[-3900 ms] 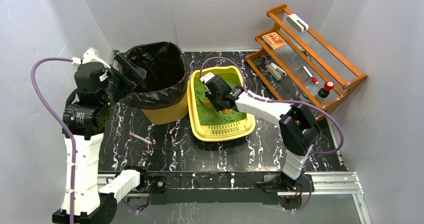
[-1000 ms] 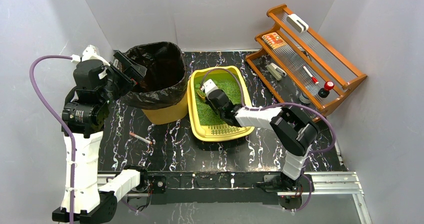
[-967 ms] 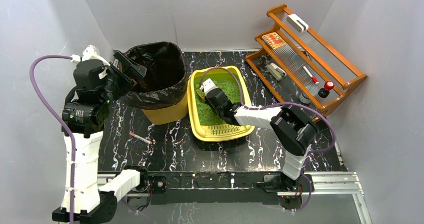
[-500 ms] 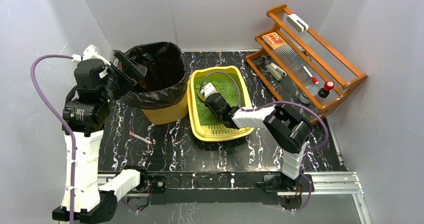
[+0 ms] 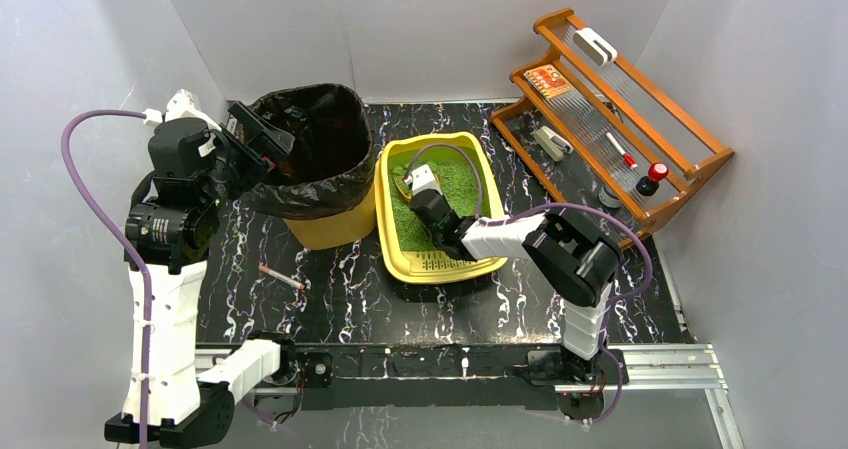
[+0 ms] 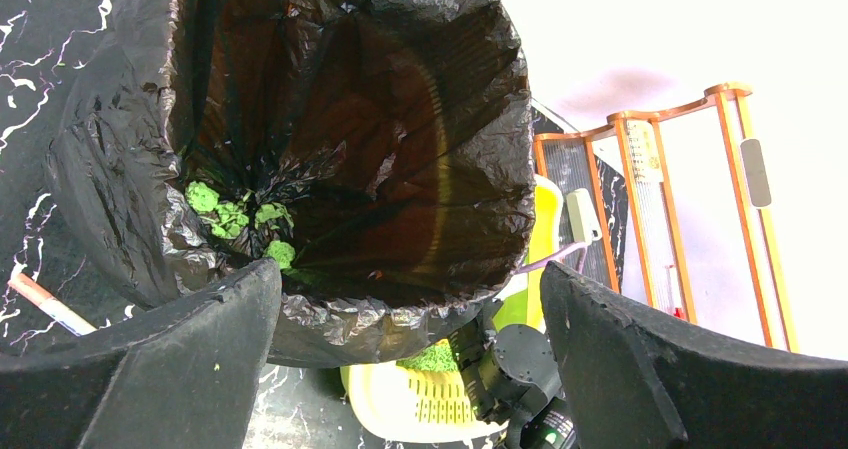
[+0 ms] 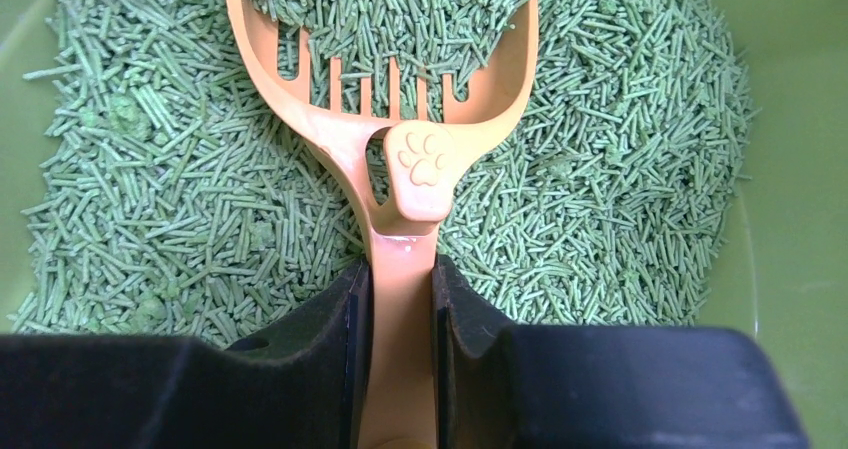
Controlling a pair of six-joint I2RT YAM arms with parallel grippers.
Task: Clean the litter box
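The yellow litter box (image 5: 404, 264) sits mid-table, its slotted grate (image 5: 440, 262) at the near end, green litter (image 5: 462, 182) inside. My right gripper (image 5: 407, 181) is inside the box, shut on the handle of the orange slotted scoop (image 7: 402, 179). The scoop head is heaped with green pellets (image 7: 390, 9) over the litter bed (image 7: 600, 199). My left gripper (image 5: 262, 134) is open and empty, held above the left rim of the black-bagged bin (image 5: 345, 227). In the left wrist view the bag (image 6: 340, 119) holds green clumps (image 6: 235, 214), and the litter box (image 6: 420, 409) shows below.
A wooden rack (image 5: 620, 119) with small items stands at the back right. A thin pen-like stick (image 5: 281, 276) lies on the black marble table (image 5: 330, 299), left of the litter box. White walls close in on three sides.
My right gripper has moved lower into the litter box with the scoop, turning a little. The left arm has not moved.
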